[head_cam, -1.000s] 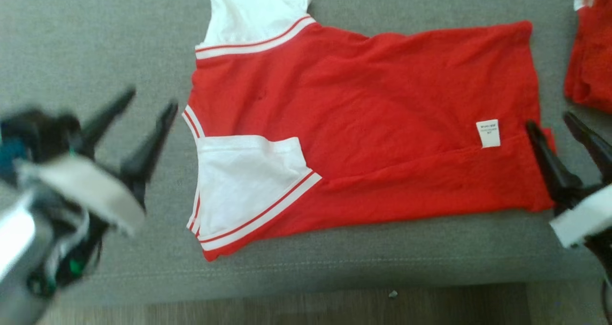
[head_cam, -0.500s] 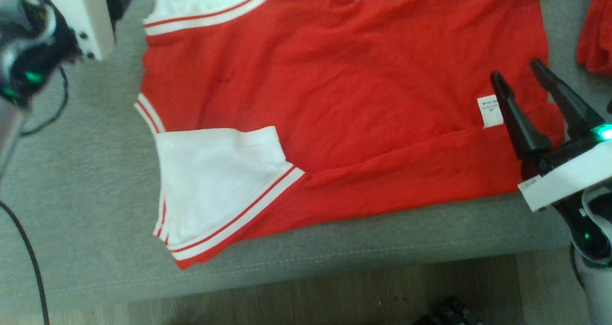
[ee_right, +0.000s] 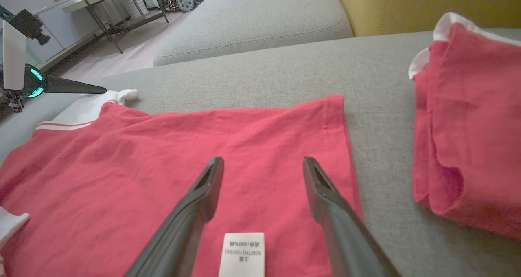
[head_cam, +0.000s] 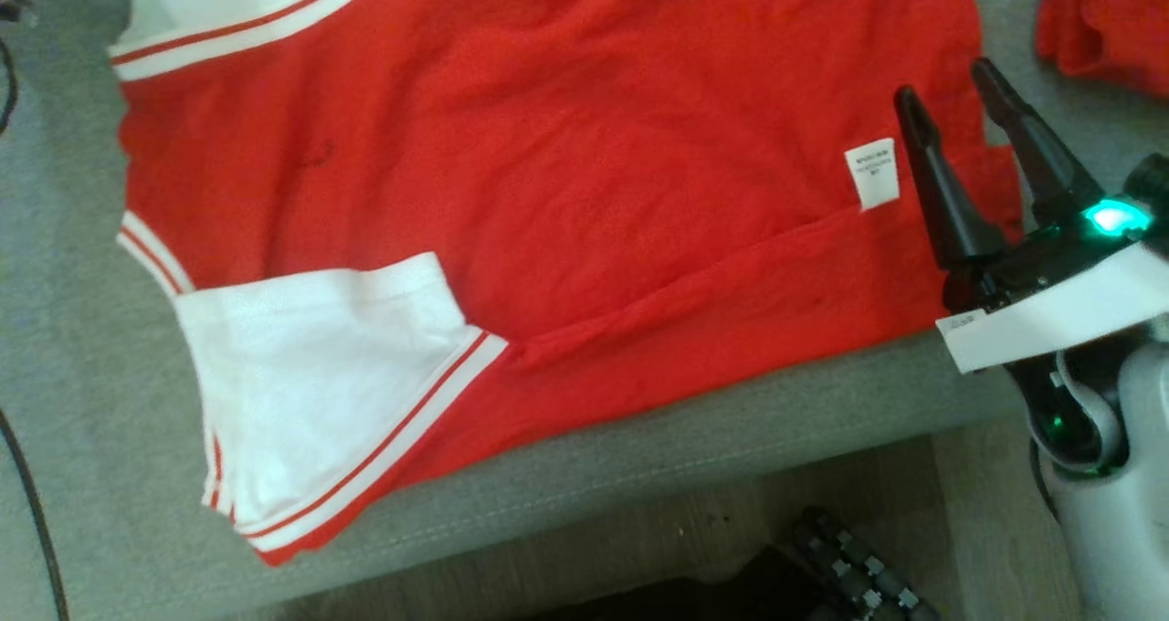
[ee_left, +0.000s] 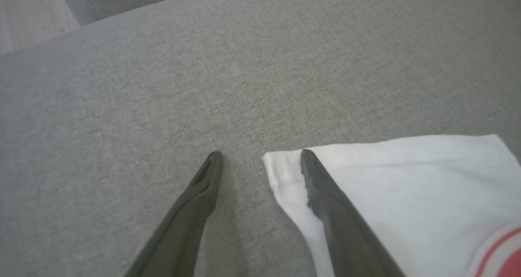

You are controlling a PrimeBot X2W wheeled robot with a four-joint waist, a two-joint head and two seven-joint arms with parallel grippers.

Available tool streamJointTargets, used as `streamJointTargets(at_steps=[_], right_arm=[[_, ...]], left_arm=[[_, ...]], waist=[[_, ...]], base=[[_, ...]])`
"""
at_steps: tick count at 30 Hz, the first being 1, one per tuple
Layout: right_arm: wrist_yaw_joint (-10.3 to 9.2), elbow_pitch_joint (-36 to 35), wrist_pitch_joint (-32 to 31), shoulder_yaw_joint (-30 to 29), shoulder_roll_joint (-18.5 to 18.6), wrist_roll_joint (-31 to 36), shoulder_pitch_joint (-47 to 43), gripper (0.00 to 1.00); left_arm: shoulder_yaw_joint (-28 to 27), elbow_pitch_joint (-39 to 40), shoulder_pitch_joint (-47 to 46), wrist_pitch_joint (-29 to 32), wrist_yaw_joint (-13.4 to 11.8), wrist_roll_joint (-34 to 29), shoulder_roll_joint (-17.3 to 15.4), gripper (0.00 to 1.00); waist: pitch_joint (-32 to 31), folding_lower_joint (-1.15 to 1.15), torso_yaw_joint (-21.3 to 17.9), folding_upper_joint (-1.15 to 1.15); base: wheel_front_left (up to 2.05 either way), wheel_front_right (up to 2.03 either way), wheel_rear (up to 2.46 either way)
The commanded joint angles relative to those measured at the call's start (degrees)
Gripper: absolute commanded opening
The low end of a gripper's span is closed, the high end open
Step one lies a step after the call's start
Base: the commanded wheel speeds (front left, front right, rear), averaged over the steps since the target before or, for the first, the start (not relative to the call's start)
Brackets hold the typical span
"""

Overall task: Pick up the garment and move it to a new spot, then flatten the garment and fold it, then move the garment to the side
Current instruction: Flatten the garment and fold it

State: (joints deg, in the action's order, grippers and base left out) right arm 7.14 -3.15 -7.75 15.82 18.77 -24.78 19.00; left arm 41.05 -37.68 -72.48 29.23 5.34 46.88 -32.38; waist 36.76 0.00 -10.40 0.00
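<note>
1. Right tool [head_cam: 947, 82]: fingers spread wide, nothing between them. Released.
2. It hangs over the hem end of the red garment [head_cam: 566, 164]. Can't tell whether the tips touch the cloth.
3. White care label [head_cam: 872, 175] sits just left of the right tool's left finger in the head view. In the right wrist view it lies between the two fingers, down near their base.
4. Garment is spread flat on the grey cushion [head_cam: 639, 447]. The hem is under the right tool and the sleeve end is well off to that tool's left, towards the left tool [ee_left: 260, 154].
5. Left tool: fingers apart, empty, released. One finger lies across the corner of the far sleeve [ee_left: 407, 179], which is white. The other is over bare cushion. Contact unclear.
6. Near sleeve [head_cam: 320, 374], white with red-and-white striped trim, lies folded in over the red body, well left of the right tool.
7. Second red piece [ee_right: 468, 126], bunched, lies right of the right tool, apart from the garment with bare cushion between.
8. Yellow backrest [ee_right: 427, 4] stands beyond the right tool's tips. Wood floor [head_cam: 639, 548] shows past the cushion's front edge, behind that tool.
</note>
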Motion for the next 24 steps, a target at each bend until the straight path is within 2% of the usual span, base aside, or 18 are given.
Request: streamJointTargets(at_steps=[1, 6, 7, 8, 9, 13, 15, 17, 19, 20, 21, 22, 23, 24], right_arm=[[0.35, -1.4, 0.7, 0.8, 0.1, 0.6, -0.5, 1.00], [0.35, -0.2, 1.9, 0.4, -0.1, 0.5, -1.0, 1.00], [0.35, 0.0, 2.0, 0.2, 0.0, 0.5, -1.1, 1.00], [0.35, 0.1, 2.0, 0.0, 0.1, 0.5, -1.3, 1.00], [0.35, 0.1, 2.0, -0.3, 0.2, 0.5, -1.4, 1.00], [0.35, -0.1, 1.7, -1.5, 0.6, 0.7, -1.9, 1.00], [0.35, -0.4, 1.4, -1.8, 0.6, 0.8, -2.0, 1.00], [0.35, -0.8, 1.1, -1.7, 0.5, 0.8, -1.9, 1.00], [0.35, -1.2, 0.8, -1.3, 0.5, 0.6, -1.7, 1.00], [0.35, -1.3, 0.7, -1.1, 0.5, 0.5, -1.5, 1.00], [0.35, -1.4, 0.6, -0.9, 0.5, 0.3, -1.3, 1.00], [0.35, -1.5, 0.5, -0.8, 0.5, 0.2, -1.1, 1.00], [0.35, -1.6, 0.3, -0.7, 0.6, 0.0, -1.0, 1.00], [0.35, -1.7, 0.1, -0.6, 0.7, -0.2, -0.7, 1.00]], left_arm=[[-1.9, 0.7, -3.1, 0.2, 0.3, -0.4, -2.7, 1.00], [-0.4, -1.9, -3.8, 2.3, 1.0, -0.4, -2.8, 1.00], [-0.2, -2.2, -3.9, 2.9, 1.0, -0.4, -2.9, 0.85], [0.1, -2.4, -4.0, 3.5, 1.1, -0.3, -3.0, 0.76], [0.2, -2.4, -4.1, 4.0, 1.2, -0.2, -3.1, 0.71], [0.9, -1.8, -4.2, 5.8, 1.4, 0.4, -3.2, 0.84], [1.1, -1.2, -3.9, 6.4, 1.5, 0.8, -3.5, 0.84], [1.1, -0.8, -3.5, 6.7, 1.6, 1.2, -3.7, 0.79], [1.2, -0.6, -3.2, 6.7, 1.6, 1.5, -3.9, 0.70], [1.1, -0.6, -3.1, 6.6, 1.6, 1.7, -3.8, 0.53], [1.0, -0.7, -2.9, 6.7, 1.6, 2.1, -3.7, 0.31], [1.1, -0.7, -2.8, 7.0, 1.7, 2.4, -3.6, 0.21], [1.1, -0.6, -2.7, 7.2, 1.7, 2.7, -3.5, 0.00], [1.2, -0.6, -2.5, 7.7, 1.7, 3.0, -3.4, 0.00]], waist=[[0.4, 0.00, -0.8, 0.00], [0.4, 0.00, -1.7, 0.00], [0.3, 0.00, -1.8, 0.00], [0.2, 0.00, -1.8, 0.00], [0.0, 0.00, -1.8, 0.00], [-0.6, 0.00, -1.3, 0.00], [-0.9, 0.00, -1.1, 0.00], [-0.9, 0.00, -1.1, 0.00], [-0.7, 0.00, -1.2, 0.00], [-0.6, 0.00, -1.3, 0.00], [-0.6, 0.00, -1.4, 0.00], [-0.5, 0.00, -1.4, 0.00], [-0.4, 0.00, -1.5, 0.00], [-0.3, 0.00, -1.6, 0.00]], base=[[0.00, 0.00, 0.00], [0.00, 0.00, 0.00], [0.00, 0.00, 0.00], [0.00, 0.00, 0.00], [0.00, 0.00, 0.00], [0.00, 0.00, 0.00], [0.00, 0.00, 0.00], [0.00, 0.00, 0.00], [0.00, 0.00, 0.00], [0.00, 0.00, 0.00], [0.00, 0.00, 0.00], [0.00, 0.00, 0.00], [0.00, 0.00, 0.00], [0.00, 0.00, 0.00]])
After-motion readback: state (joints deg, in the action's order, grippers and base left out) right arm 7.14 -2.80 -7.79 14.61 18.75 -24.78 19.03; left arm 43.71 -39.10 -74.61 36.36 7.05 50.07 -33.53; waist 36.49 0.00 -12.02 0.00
